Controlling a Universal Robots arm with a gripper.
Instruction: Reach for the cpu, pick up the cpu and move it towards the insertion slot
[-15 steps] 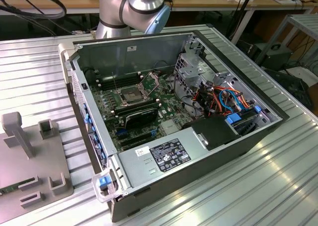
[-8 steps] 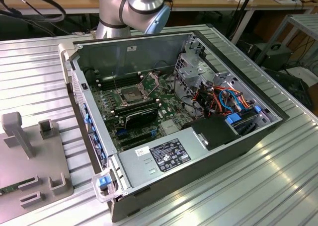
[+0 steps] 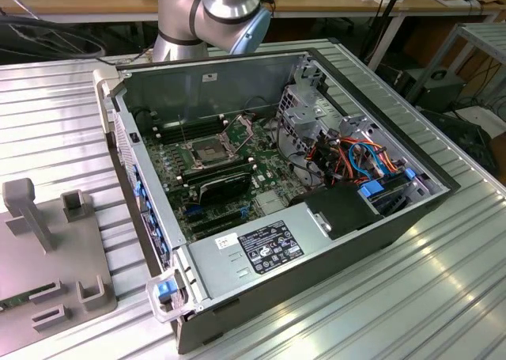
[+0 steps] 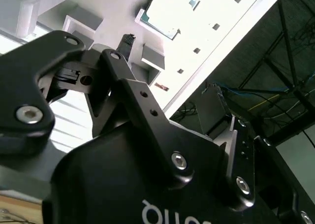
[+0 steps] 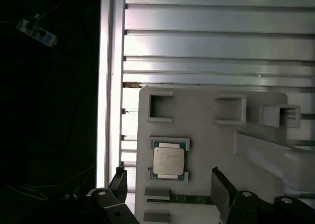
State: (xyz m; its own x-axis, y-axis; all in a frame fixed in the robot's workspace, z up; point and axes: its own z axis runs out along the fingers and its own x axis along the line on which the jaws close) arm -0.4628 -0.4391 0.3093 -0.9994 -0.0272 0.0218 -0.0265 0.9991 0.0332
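Cpu [image 5: 169, 160] lies flat in a grey holder's [image 5: 197, 135] framed pocket just ahead of the empty end effector [image 5: 167, 177], fingers [image 5: 220, 184] spread wide apparently to straddle it, with the insertion slot [image 3: 207, 150] far off inside the computer case [image 3: 229, 79].

The exterior view's upper edge cuts off the robot arm [image 3: 213, 12], and its left edge cuts off the grey fixture plate [image 3: 47, 273]. In the second wrist view glare washes out the cpu [image 4: 167, 17]. In the first wrist view the pincer [image 5: 166, 172] is cut off just past its fingertips.
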